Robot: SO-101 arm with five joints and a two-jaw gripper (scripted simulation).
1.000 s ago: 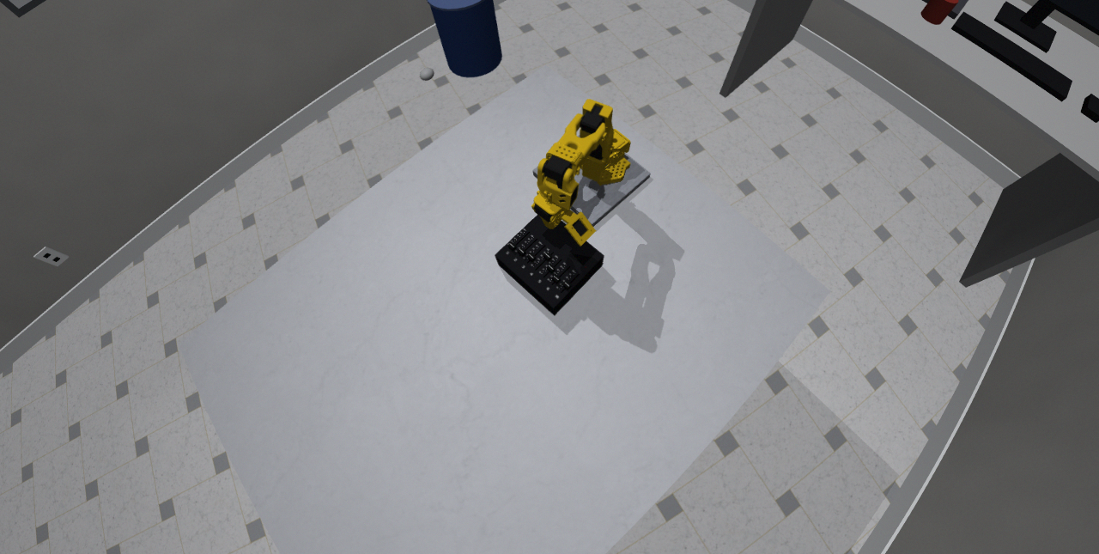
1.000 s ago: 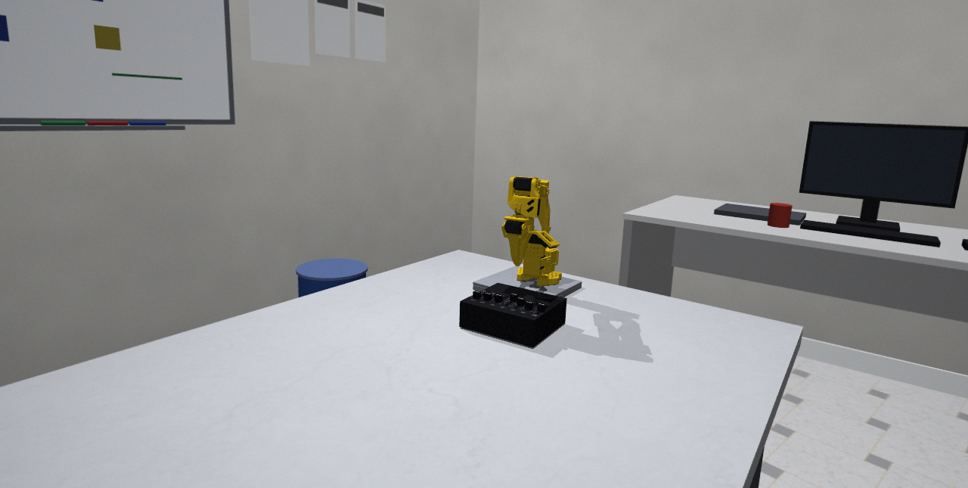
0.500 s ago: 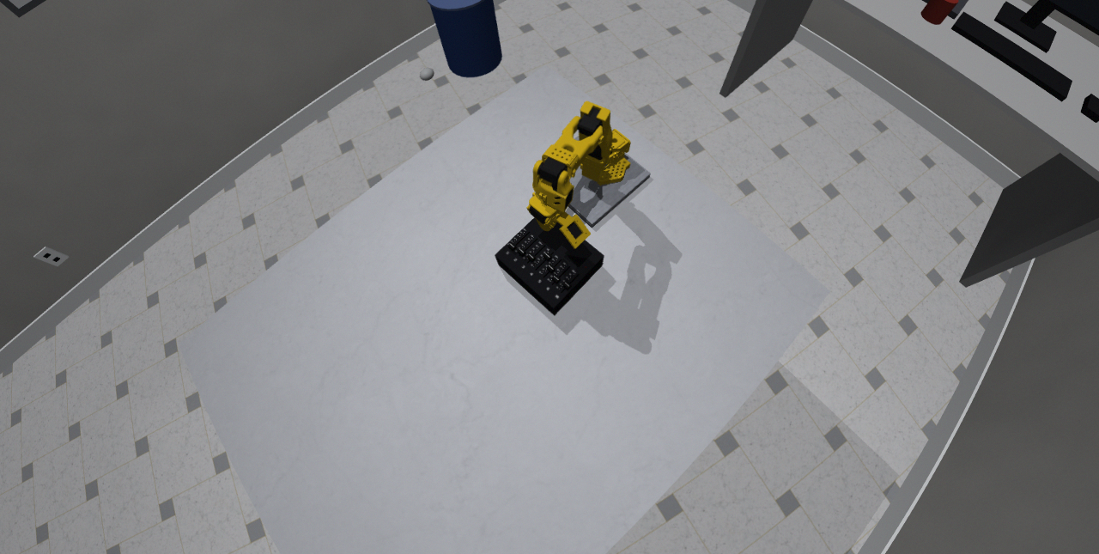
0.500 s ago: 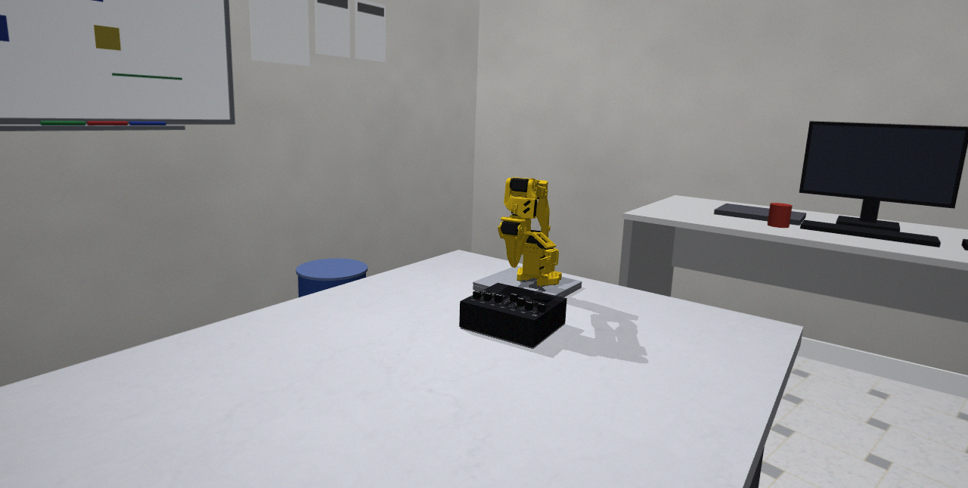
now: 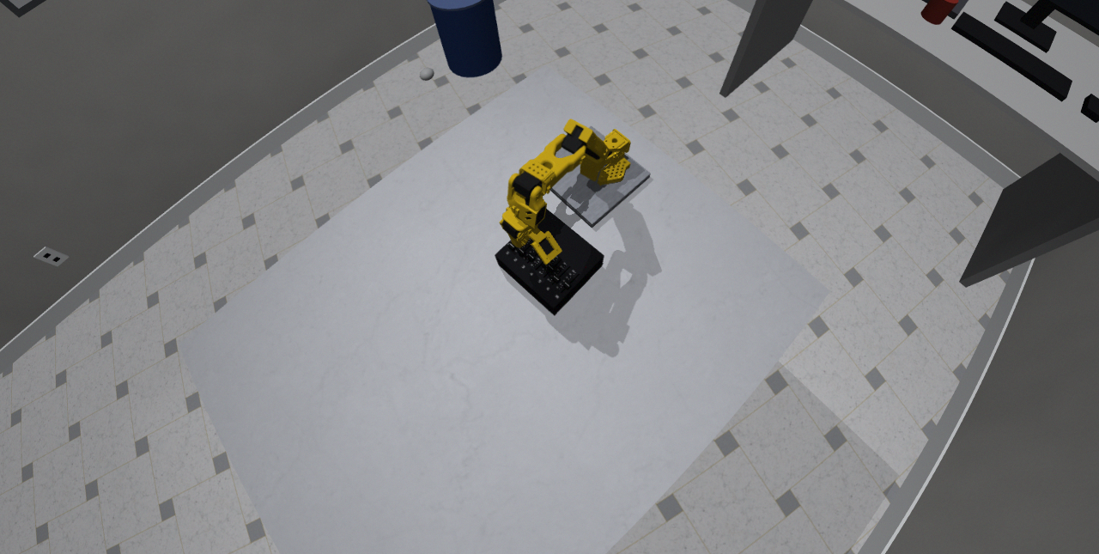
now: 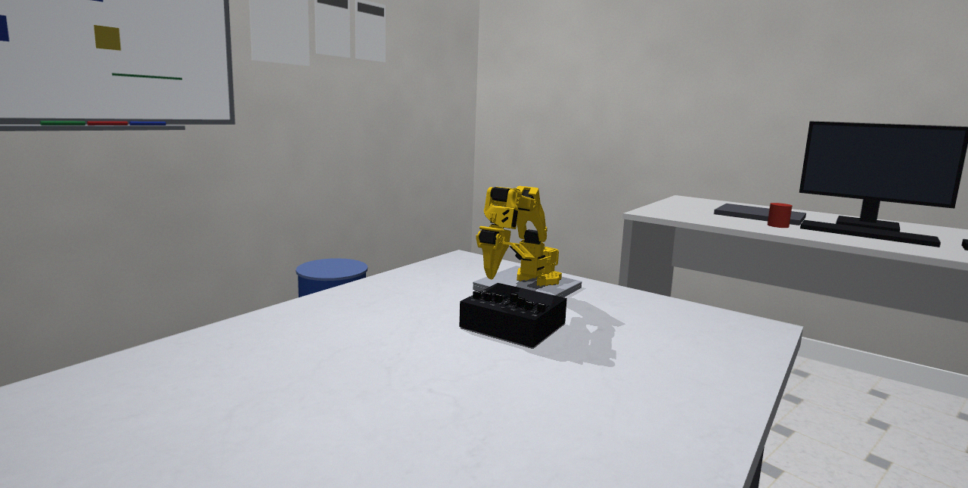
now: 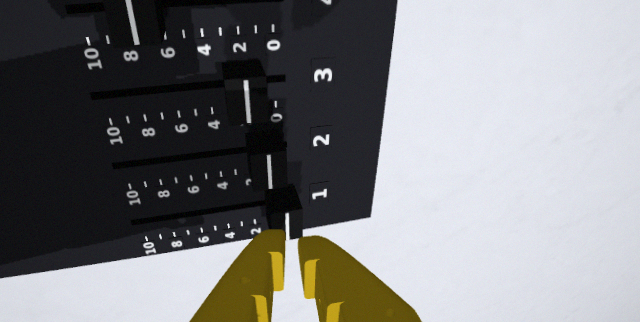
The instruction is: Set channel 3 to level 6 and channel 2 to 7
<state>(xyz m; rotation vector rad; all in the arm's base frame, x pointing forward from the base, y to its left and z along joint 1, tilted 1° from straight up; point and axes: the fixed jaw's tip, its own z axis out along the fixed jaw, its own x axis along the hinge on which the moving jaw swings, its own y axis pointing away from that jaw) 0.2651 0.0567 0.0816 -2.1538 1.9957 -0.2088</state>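
Note:
The black lighting desk [image 5: 569, 297] [image 6: 509, 326] [image 7: 60, 162] sits on the white table in front of the arm's base. In the wrist view the channel 3 fader [image 7: 245, 93] stands near level 2, the channel 2 fader [image 7: 268, 163] near the low end of its scale, the channel 1 fader [image 7: 283, 209] near 0 and the channel 4 fader [image 7: 131, 12] near 8. My gripper [image 7: 291, 243] [image 6: 490, 275] is slightly open and empty. Its tips hang just over the desk's edge, right beside the channel 1 knob. The higher channels are out of the wrist view.
The arm's grey base plate [image 5: 610, 197] [image 6: 567, 285] lies just behind the desk. A blue bin [image 5: 464, 23] [image 6: 330, 276] stands on the floor beyond the table. A side desk carries a monitor [image 6: 883, 163] and a red cup [image 5: 938, 6] [image 6: 779, 214].

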